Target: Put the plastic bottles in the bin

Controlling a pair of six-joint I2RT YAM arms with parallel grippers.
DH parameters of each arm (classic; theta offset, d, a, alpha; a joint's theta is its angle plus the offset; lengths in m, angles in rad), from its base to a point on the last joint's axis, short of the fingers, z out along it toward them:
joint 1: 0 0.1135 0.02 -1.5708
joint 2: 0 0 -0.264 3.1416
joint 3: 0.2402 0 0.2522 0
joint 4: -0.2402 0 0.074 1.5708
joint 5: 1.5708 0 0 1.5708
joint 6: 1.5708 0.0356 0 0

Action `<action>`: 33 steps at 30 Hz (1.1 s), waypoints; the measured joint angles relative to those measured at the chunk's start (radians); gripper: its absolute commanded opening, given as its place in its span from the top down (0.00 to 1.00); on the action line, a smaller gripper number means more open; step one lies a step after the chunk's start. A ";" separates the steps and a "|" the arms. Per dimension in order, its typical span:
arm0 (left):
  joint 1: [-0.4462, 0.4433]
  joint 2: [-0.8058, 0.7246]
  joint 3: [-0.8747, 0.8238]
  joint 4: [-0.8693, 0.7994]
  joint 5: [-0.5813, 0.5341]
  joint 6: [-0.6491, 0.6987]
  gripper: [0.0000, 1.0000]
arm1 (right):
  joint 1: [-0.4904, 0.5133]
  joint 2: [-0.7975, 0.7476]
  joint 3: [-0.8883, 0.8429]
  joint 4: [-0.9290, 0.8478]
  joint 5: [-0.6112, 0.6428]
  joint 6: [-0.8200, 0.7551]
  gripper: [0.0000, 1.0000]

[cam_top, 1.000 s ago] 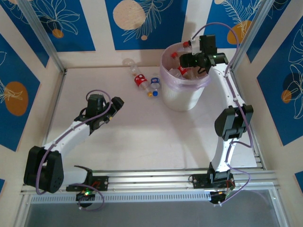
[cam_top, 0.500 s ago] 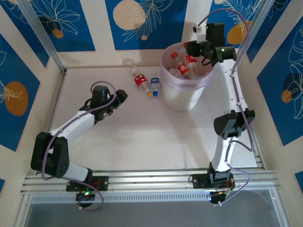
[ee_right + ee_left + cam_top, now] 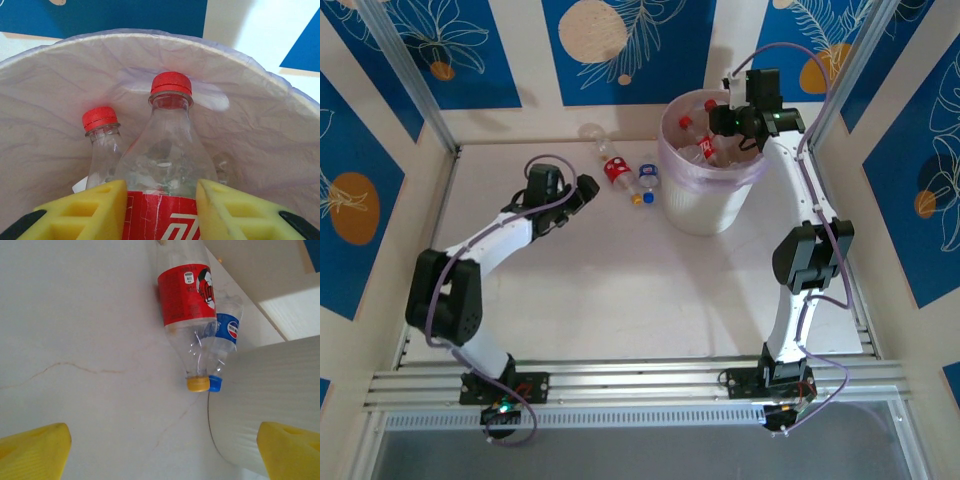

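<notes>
Although several plastic bottles are already gathered inside the bin (image 3: pixel 705 208), two are seen lying on the white table (image 3: pixel 620 290) just left of it. A yellow-capped red-labelled bottle (image 3: pixel 615 170) and a blue-labelled bottle (image 3: pixel 646 181) are laid side by side, touching, with their caps turned toward the near edge. The blue cap is found just beside the bin's white wall.

The left gripper (image 3: pixel 585 189) is held low over the table just left of the touching pair, apart from them. In the left wrist view its yellow fingertips (image 3: pixel 32 452) are spread wide over bare table, with both bottles ahead of them.

The right gripper (image 3: pixel 728 118) is poised over the far side of the bin's mouth. In the right wrist view its yellow pads (image 3: pixel 95 212) are in front of a red-capped bottle (image 3: pixel 169 165) at its red label. The jaws appear to be part open, not clamped on it, with the cap pointing away from the wrist. A second red-capped bottle (image 3: pixel 102 137) is seen just left of the first one, inside the pinkish-lilac liner (image 3: pixel 260 115).
</notes>
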 measured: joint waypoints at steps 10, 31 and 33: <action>-0.004 0.255 0.226 0.008 -0.045 0.039 0.00 | 0.014 -0.051 0.061 -0.131 -0.023 0.003 0.21; -0.087 0.724 0.819 -0.150 -0.233 0.075 0.06 | 0.032 -0.715 -0.618 -0.105 -0.036 0.115 0.18; -0.087 0.740 0.832 -0.170 -0.246 0.077 0.11 | 0.034 -0.761 -0.657 -0.104 -0.033 0.130 0.18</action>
